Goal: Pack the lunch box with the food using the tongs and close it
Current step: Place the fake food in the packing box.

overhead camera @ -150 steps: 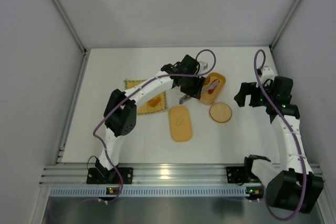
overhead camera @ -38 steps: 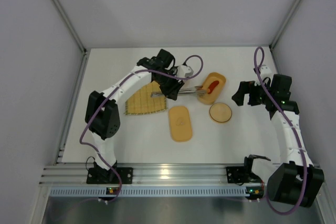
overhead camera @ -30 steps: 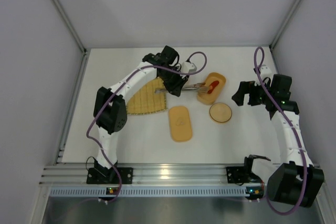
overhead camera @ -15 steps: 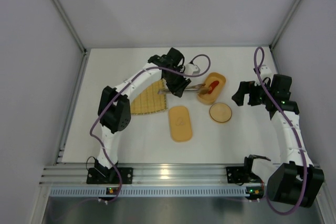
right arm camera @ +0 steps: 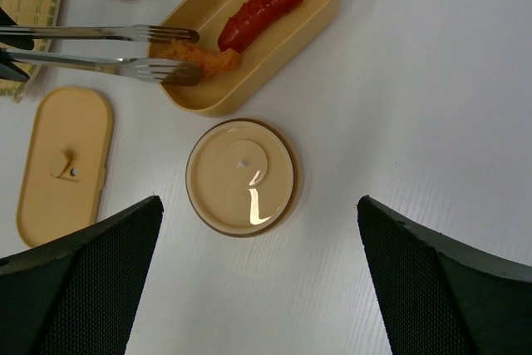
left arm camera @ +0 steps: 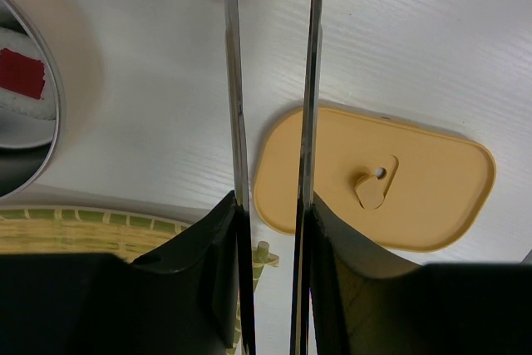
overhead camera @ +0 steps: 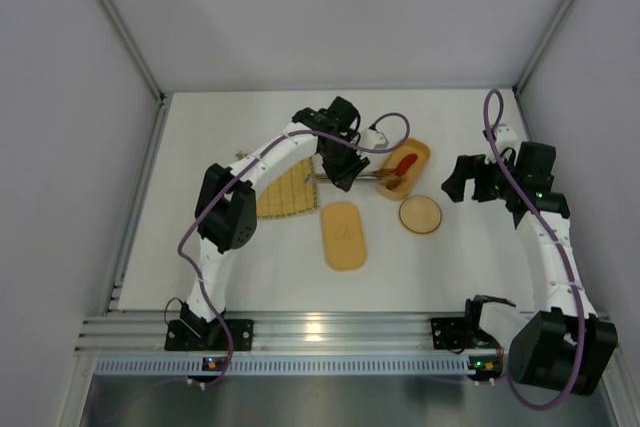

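My left fingers (left arm camera: 218,247) are clamped on the tongs (left arm camera: 235,106), one pad on the outside of each arm. The two thin metal arms run out ahead of the wrist, apart from each other. From above, the left arm reaches across the bench (overhead camera: 450,267) and over the right edge of the woven mat (overhead camera: 285,192). The tongs point right, towards the lunch box (overhead camera: 420,169).

The right wrist view shows it best. The lunch box (right arm camera: 287,47) lies open and diagonal, and the forked tips of the tongs (right arm camera: 100,33) sit over its lower left end. An orange fried piece (right arm camera: 195,57) lies there between the tips, against the lower one. I cannot tell whether it is pinched or just resting on the floor of the box. A red piece (right arm camera: 262,4) lies farther up in the same box.

The box's flat lid (overhead camera: 343,235) lies on the bench, near and below the tongs and apart from the box. A round tan lid (right arm camera: 241,176) sits just beside the box's lower edge. In the left wrist view the steel bowl (left arm camera: 50,97) shows at the left edge, with a white piece with a red mark (left arm camera: 21,72) inside.

My right fingers (right arm camera: 91,280) are spread wide and carry nothing, hovering to the right of the round lid.
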